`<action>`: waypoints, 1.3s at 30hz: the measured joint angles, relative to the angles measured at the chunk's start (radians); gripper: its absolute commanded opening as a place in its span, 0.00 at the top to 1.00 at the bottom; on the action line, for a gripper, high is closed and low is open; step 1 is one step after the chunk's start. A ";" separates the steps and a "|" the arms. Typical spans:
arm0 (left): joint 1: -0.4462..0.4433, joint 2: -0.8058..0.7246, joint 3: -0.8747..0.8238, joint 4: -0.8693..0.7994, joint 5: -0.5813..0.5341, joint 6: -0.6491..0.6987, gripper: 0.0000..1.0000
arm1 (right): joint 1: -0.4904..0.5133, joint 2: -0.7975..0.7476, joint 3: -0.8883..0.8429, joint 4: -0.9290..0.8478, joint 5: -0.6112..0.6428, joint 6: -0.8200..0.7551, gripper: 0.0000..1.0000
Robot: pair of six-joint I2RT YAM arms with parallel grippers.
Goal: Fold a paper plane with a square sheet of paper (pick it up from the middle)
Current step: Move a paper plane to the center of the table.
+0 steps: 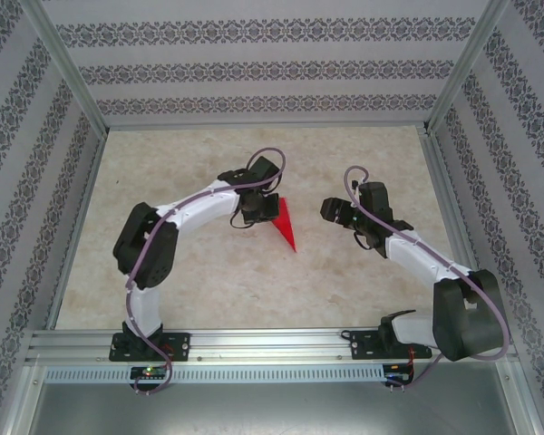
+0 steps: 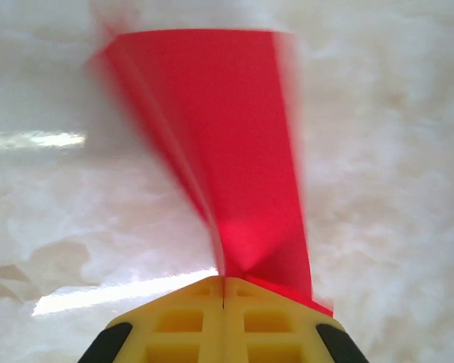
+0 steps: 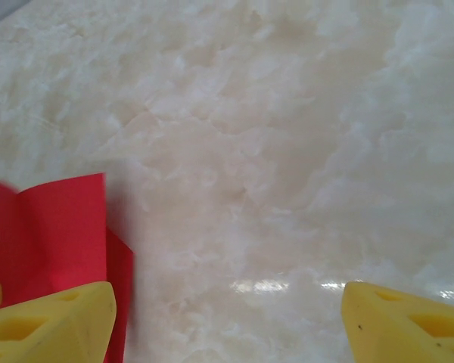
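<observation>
Red and sharply creased, the paper plane (image 1: 286, 228) lies near the middle of the pale marbled table (image 1: 208, 281). From the overhead camera it reads as a narrow triangle whose pointed tip aims toward the arm bases. The left gripper (image 2: 224, 293) is at the plane's wide end, on its left side. Its yellow fingers (image 2: 181, 321) are pressed flat together with no gap, and a folded edge of the plane is pinched in that seam. In the left wrist camera the plane fans out from the pinch and widens to a straight far edge, with a crease running down one side; the paper's outline is blurred. Whether the plane is lifted clear of the table or touching it cannot be told.

The right gripper (image 1: 335, 210) is to the right of the plane, near it but apart, with its jaws spread wide and nothing but bare table between them. In the right wrist camera one of its fingers sits just in front of a corner of the plane, which shows two layers with a fold between them; whether finger and paper touch cannot be told
</observation>
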 measured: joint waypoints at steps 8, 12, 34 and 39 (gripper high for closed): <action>0.018 -0.107 -0.228 0.267 0.182 0.090 1.00 | 0.134 -0.014 0.000 0.025 -0.008 0.018 0.37; 0.041 -0.082 -0.321 0.370 0.248 0.097 1.00 | 0.270 0.016 0.025 0.017 0.041 0.040 0.46; 0.088 -0.072 -0.453 0.568 0.322 0.093 1.00 | 0.455 0.284 0.173 -0.115 0.117 0.125 0.59; 0.088 -0.072 -0.453 0.577 0.322 0.093 1.00 | 0.465 0.290 0.175 -0.148 0.135 0.134 0.58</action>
